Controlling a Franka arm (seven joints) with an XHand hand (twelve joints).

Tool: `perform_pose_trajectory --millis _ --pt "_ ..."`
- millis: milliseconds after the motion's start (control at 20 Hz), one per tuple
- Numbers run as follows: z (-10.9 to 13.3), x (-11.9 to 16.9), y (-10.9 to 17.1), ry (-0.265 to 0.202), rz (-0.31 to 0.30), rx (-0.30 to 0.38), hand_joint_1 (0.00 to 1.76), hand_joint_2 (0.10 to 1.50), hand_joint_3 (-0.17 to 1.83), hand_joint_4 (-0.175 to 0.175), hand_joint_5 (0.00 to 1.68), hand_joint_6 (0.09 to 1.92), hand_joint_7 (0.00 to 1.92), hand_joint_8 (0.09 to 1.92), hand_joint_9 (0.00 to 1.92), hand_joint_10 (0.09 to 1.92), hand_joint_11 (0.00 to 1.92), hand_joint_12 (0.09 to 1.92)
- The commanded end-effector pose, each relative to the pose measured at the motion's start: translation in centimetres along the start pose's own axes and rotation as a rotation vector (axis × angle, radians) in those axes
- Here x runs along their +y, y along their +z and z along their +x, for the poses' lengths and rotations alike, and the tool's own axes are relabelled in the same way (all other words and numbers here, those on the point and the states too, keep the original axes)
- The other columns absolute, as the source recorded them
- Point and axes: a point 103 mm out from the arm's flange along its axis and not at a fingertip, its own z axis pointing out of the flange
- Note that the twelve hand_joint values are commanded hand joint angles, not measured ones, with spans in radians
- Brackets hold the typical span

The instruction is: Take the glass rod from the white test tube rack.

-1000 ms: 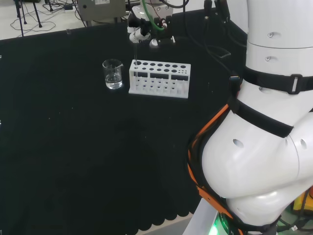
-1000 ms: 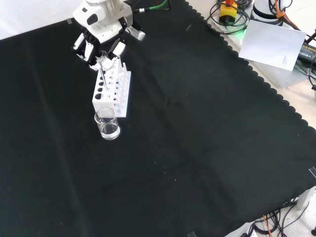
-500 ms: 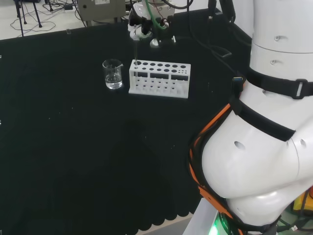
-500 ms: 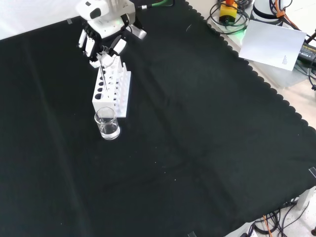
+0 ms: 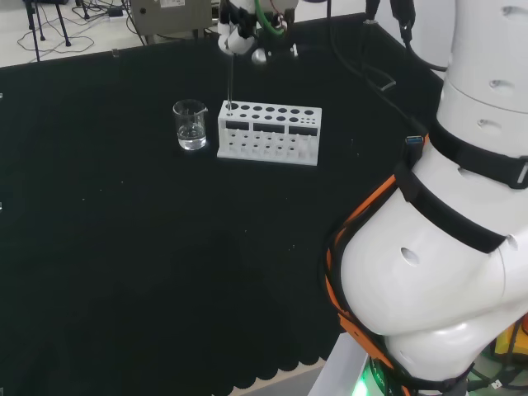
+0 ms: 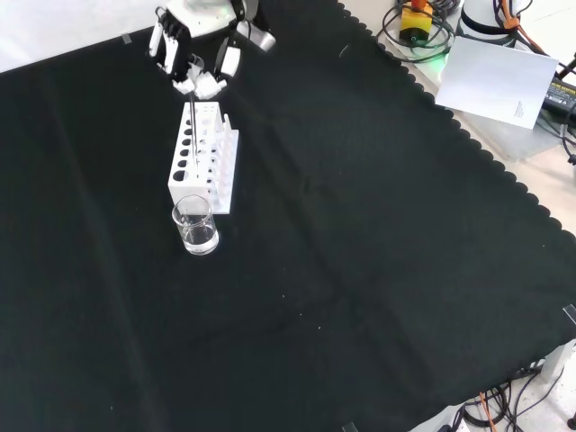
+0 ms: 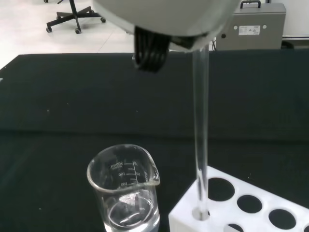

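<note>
The white test tube rack (image 5: 269, 132) stands on the black cloth with a small glass beaker (image 5: 190, 125) beside its left end in the head view. The hand (image 5: 240, 31) hovers above that end, its fingers curled round the top of the thin glass rod (image 5: 230, 78). The rod hangs upright. In the wrist view the glass rod (image 7: 200, 121) still has its lower tip in the corner hole of the rack (image 7: 231, 205), next to the beaker (image 7: 124, 193). The front view shows the hand (image 6: 198, 56) above the rack (image 6: 221, 171), with the rod (image 6: 191, 130) below the fingers.
The beaker (image 6: 196, 225) holds a little clear liquid and stands close to the rack's end. The arm's white links (image 5: 445, 247) take up the right of the head view. A paper sheet (image 6: 499, 76) and cables lie beyond the cloth's scalloped edge.
The hand has risen with the rod, drawing it most of the way up out of the rack's corner hole. Rack and beaker have stayed in place.
</note>
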Motion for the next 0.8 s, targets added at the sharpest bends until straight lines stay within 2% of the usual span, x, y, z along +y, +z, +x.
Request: perform_pose_trajectory --millis 50,200,450,600,800 --pt "1.5 -0.3 -4.1 -0.008 0.026 -0.026 1.3 0.69 0.72 -0.175 1.1 0.72 1.21 1.11 1.64 0.83 1.02 0.97" --pt "1.6 -0.7 -5.4 -0.009 0.035 -0.033 1.3 0.7 0.71 -0.175 1.1 0.71 1.2 1.12 1.65 0.83 1.02 0.97" --pt "2.2 -1.3 -7.1 -0.015 0.0 -0.035 1.3 0.71 0.67 -0.175 1.11 0.67 1.19 1.11 1.65 0.82 1.03 0.95" --pt "3.0 -2.0 -7.3 -0.002 -0.005 -0.049 1.3 0.72 0.67 -0.175 1.12 0.66 1.19 1.11 1.66 0.82 1.03 0.95" --pt "4.3 -2.7 -7.8 -0.036 -0.023 -0.034 1.3 0.71 0.66 -0.175 1.14 0.62 1.2 1.1 1.67 0.81 1.04 0.94"
